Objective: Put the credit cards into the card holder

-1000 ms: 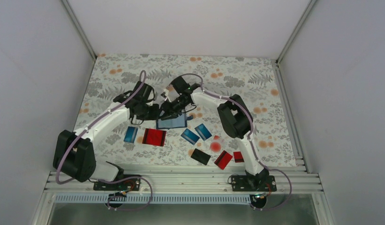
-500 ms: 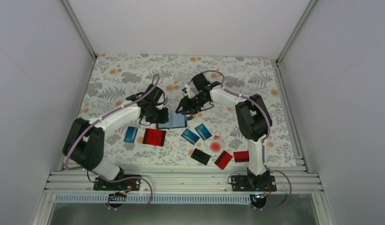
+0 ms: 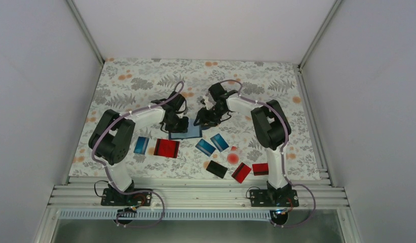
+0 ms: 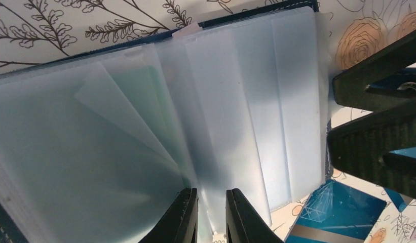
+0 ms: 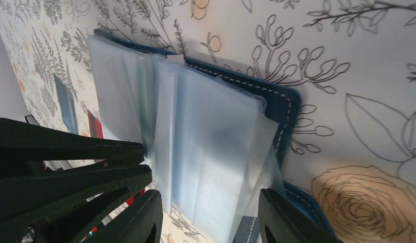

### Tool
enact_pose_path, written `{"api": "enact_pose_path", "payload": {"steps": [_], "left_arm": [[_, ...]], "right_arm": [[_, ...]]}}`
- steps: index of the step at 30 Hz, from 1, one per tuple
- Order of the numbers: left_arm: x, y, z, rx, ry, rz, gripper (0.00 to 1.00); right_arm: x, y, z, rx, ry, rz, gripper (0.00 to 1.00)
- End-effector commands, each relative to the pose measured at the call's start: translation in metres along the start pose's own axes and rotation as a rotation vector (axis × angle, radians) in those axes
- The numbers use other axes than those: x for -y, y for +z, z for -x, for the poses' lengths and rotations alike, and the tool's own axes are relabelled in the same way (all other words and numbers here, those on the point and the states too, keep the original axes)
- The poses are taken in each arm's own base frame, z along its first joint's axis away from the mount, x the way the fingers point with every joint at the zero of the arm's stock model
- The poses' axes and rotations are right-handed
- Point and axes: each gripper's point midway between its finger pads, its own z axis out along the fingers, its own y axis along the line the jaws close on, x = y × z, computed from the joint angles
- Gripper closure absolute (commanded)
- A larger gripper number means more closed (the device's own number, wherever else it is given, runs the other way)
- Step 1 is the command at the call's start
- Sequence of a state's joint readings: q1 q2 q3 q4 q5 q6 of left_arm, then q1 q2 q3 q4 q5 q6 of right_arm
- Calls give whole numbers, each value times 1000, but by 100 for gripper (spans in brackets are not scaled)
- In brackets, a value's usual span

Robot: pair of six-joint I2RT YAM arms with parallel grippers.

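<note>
The card holder [image 3: 188, 133] lies open on the table, its clear sleeves fanned out in the left wrist view [image 4: 231, 106] and the right wrist view [image 5: 211, 152]. My left gripper [image 3: 177, 124] [image 4: 212, 216] is at its left half, jaws almost closed with a sleeve edge between them. My right gripper [image 3: 202, 120] [image 5: 211, 223] is open and straddles the right-hand sleeves. Several credit cards lie in front of the holder: blue [image 3: 141, 145], red [image 3: 166, 148], blue [image 3: 205, 147], blue [image 3: 219, 142], black [image 3: 216, 169] and red [image 3: 241, 172].
Another red card [image 3: 260, 169] lies by the right arm. A clear piece with a red dot [image 3: 233, 157] sits among the cards. A blue card [image 4: 337, 212] lies just beside the holder. White walls enclose the table on three sides.
My left gripper has moved right onto the holder's left half. My right gripper has drawn back to the right and now sits over the holder's right half.
</note>
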State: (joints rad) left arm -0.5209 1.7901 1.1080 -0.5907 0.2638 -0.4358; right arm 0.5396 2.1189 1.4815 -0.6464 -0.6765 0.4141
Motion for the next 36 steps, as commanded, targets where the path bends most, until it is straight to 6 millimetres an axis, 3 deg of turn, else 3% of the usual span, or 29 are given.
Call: {"api": "enact_pose_path", "payload": {"steps": [1, 15, 36], "left_arm": [[7, 3, 7, 17, 20, -27, 84], [1, 14, -2, -13, 28, -26, 85], [-1, 30, -4, -44, 44, -35, 88]], "right_arm": [[10, 0, 8, 11, 0, -28, 51], [12, 11, 19, -3, 5, -12, 53], [-18, 9, 23, -27, -54, 128, 93]]}}
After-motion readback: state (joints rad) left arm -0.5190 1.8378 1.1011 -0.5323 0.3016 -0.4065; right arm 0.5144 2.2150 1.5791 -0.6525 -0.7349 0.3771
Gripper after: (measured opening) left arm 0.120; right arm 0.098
